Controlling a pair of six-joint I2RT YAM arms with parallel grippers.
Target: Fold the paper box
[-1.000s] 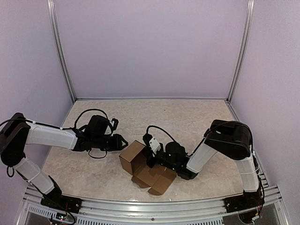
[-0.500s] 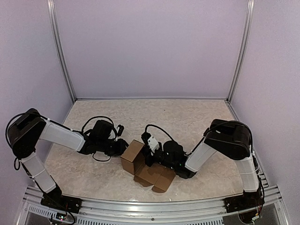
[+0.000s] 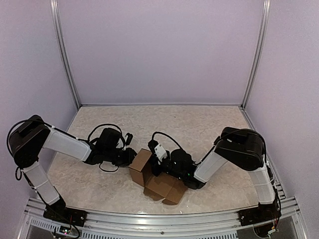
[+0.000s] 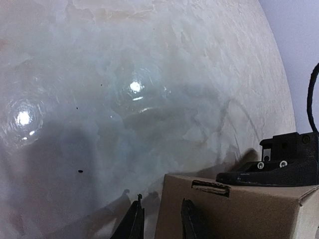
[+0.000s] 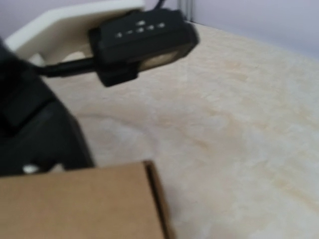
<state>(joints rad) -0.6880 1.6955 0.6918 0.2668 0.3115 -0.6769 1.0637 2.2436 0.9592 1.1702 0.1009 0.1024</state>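
Note:
The paper box (image 3: 152, 175) is a brown, partly folded piece near the front middle of the table, with one upright cube-like part at the left and flat flaps at the lower right. My left gripper (image 3: 130, 157) touches its left side. In the left wrist view (image 4: 162, 203) the fingers stand a narrow gap apart, one in front of the box face (image 4: 239, 214), one beside its corner edge. My right gripper (image 3: 158, 167) reaches into the box from the right. Its fingers are hidden; the right wrist view shows a box panel (image 5: 75, 204).
The marbled table (image 3: 199, 124) is walled by lilac panels at the back and sides, with a metal rail (image 3: 159, 226) along the near edge. The left arm's camera housing (image 5: 139, 40) hangs close above the box in the right wrist view.
My left arm has swung right and lower until its gripper met the box's left side. The right gripper has shifted slightly left.

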